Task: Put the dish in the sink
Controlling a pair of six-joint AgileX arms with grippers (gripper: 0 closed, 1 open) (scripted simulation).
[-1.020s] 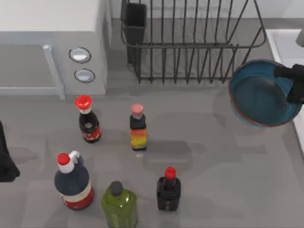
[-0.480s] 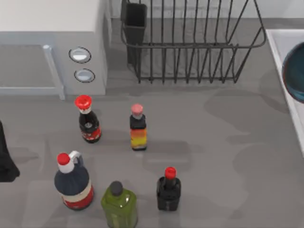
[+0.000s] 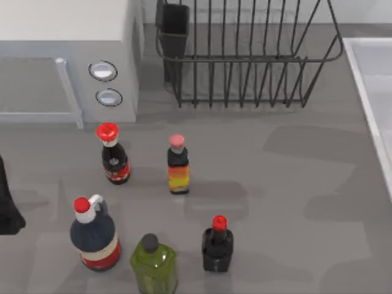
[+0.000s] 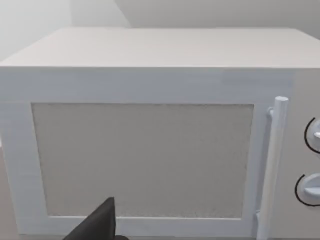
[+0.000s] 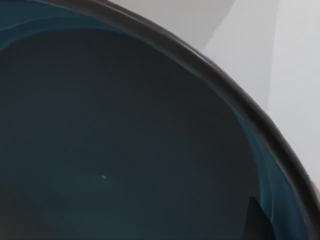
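Dish (image 5: 125, 150) rim close by right wrist cam, pale sink (image 3: 375, 92) at table's right edge.

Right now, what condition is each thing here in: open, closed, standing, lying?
Microwave: door closed.
Dish: close before the right wrist camera, inside showing.
Sink: the part in view holds nothing.
Dish rack: upright, no dishes in it.
Five bottles: all upright, capped.
Left end effector: parked facing the microwave door.
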